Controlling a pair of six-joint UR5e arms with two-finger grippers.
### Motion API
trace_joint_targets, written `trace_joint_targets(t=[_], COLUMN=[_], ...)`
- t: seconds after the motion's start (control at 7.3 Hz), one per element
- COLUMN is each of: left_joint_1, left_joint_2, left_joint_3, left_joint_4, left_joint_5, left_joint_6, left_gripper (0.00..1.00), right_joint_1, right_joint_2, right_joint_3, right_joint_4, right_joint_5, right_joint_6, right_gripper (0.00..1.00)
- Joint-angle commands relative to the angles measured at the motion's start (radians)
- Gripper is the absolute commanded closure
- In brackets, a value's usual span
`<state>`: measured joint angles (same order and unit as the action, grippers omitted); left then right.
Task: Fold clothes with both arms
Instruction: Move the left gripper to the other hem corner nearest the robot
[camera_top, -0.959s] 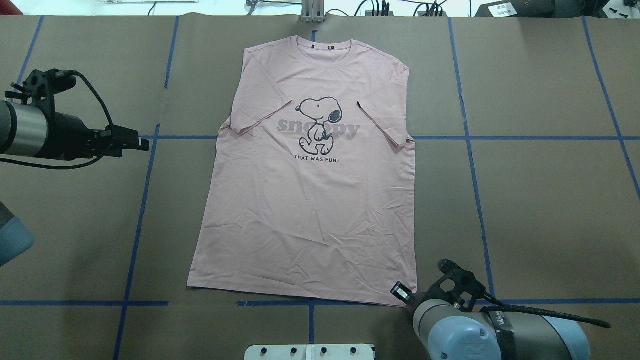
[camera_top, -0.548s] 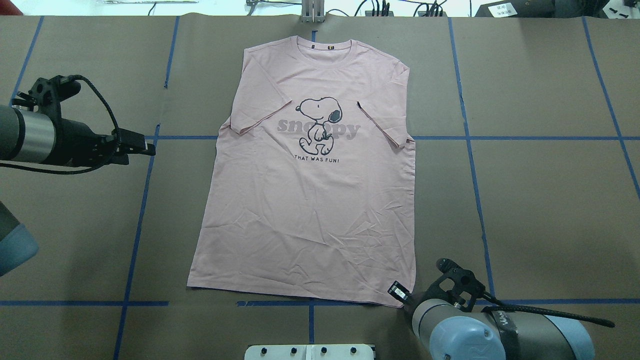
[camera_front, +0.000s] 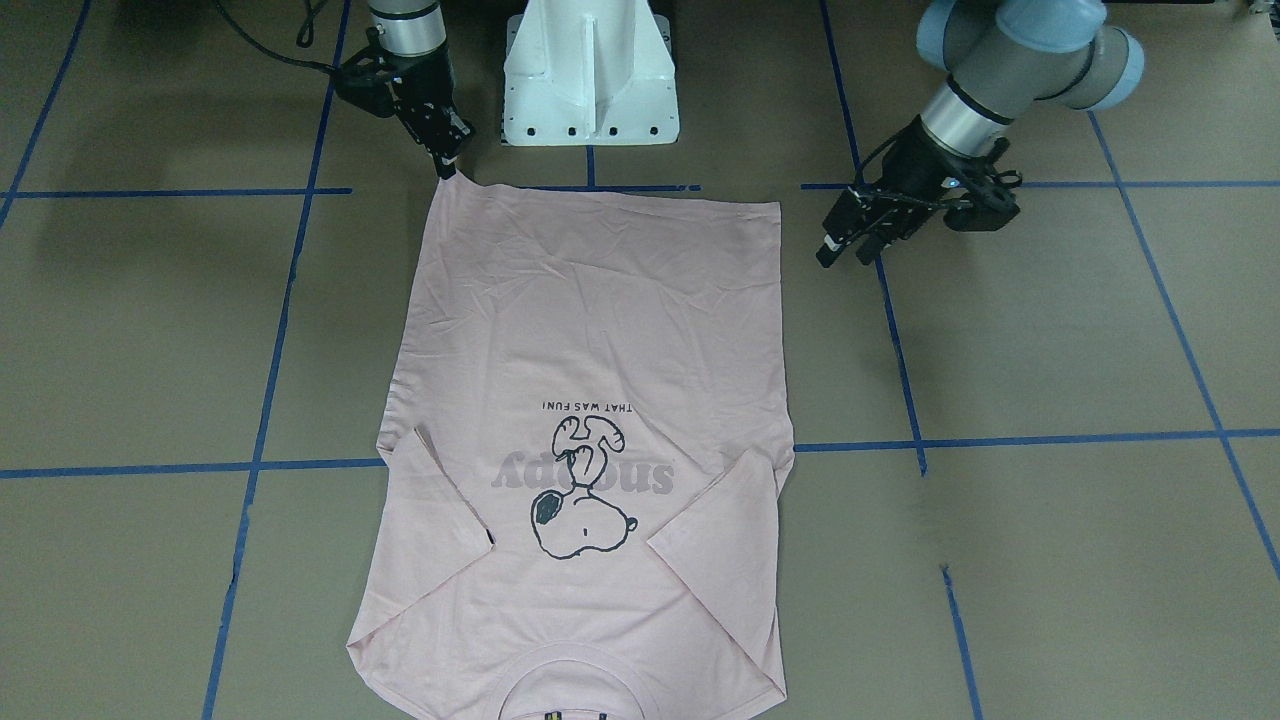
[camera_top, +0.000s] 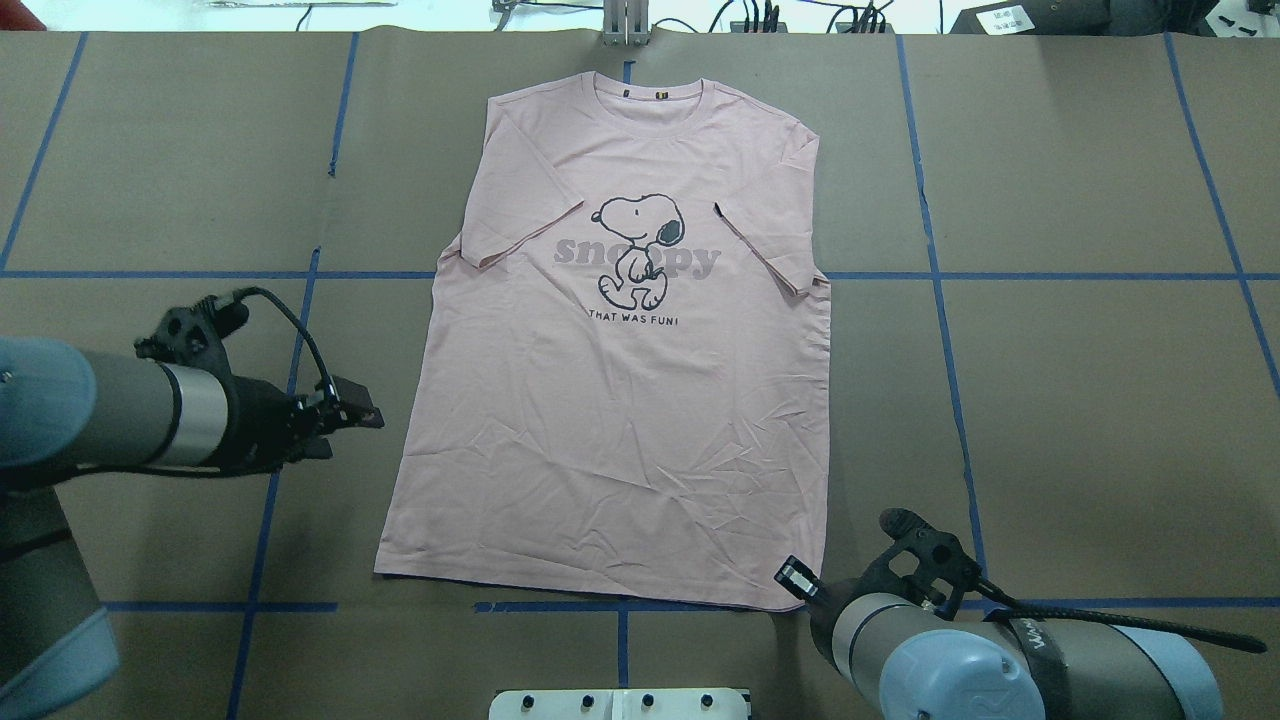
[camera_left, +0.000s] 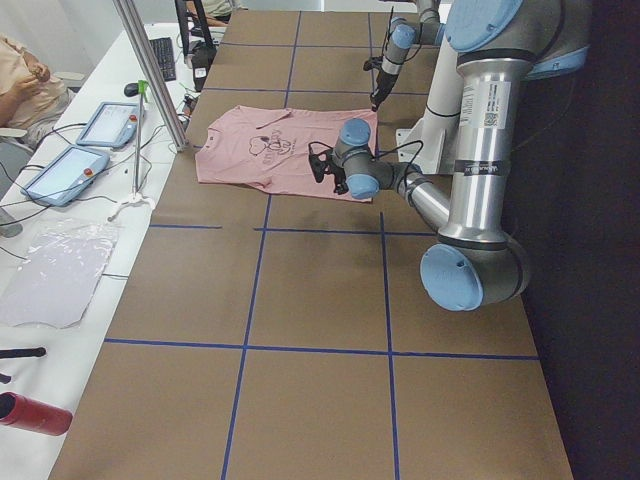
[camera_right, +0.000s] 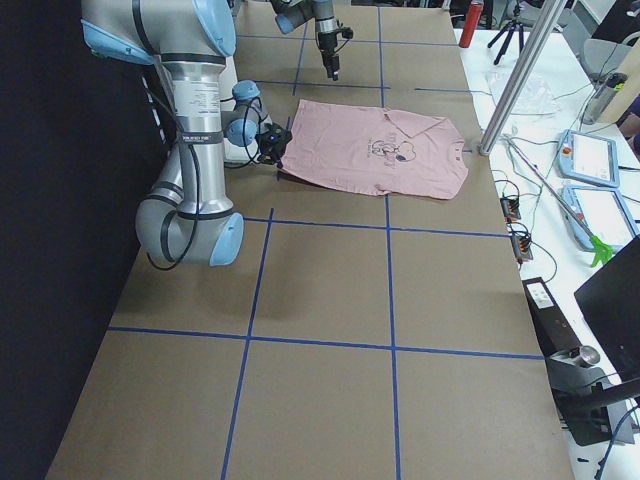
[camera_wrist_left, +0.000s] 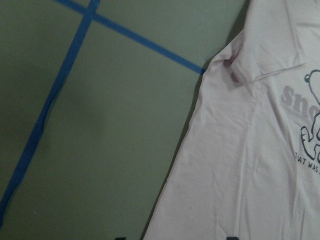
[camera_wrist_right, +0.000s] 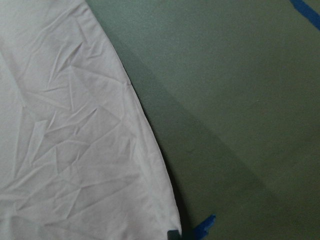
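The pale pink T-shirt (camera_top: 620, 430) lies flat and face up on the brown table, collar at the far side; it also shows in the front view (camera_front: 590, 330). Both sleeves are folded in over the chest. My right gripper (camera_top: 790, 578) is at the near right hem corner; in the front view (camera_front: 447, 170) its tip touches that corner, and the right wrist view shows a dark tip at the corner (camera_wrist_right: 172, 232), so it appears shut on it. My left gripper (camera_top: 375, 418) is open and empty, just left of the shirt's left side edge (camera_wrist_left: 200, 150).
The white pedestal base (camera_front: 590, 80) stands at the near table edge behind the hem. Blue tape lines (camera_top: 270, 480) grid the brown table. Tablets and cables (camera_left: 105, 125) lie beyond the far edge. Bare table (camera_top: 1100, 420) lies to the shirt's right.
My left arm has swung from beside the shirt's sleeve towards the near side and closer to the shirt's left edge. My right gripper has crept slightly left at the hem corner.
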<state>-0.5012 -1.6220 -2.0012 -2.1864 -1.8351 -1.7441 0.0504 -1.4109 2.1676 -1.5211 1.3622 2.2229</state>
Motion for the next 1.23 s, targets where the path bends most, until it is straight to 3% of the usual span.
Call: trace_joint_targets(t=[0.0,0.27,1.1], left_joint_1=[0.179,0.245,0.257], left_joint_2=[0.011,0.010,0.005], left_joint_3=[-0.021,-0.019,-0.007], left_joint_4=[0.092,0.163,0.166], left_joint_5=[0.138,0.155,0.155], left_joint_6=[-0.080,-0.098,-0.097], left_gripper=[0.28,0.28,0.34], right_joint_1=[0.000,0.000,-0.001], right_joint_2=[0.000,0.000,0.006], right_joint_3=[0.003,0.003,0.003], right_joint_4=[-0.001,-0.001,-0.001], right_joint_5=[0.000,0.000,0.002], right_joint_6=[0.000,0.000,0.000], right_gripper=[1.00,1.00,1.00])
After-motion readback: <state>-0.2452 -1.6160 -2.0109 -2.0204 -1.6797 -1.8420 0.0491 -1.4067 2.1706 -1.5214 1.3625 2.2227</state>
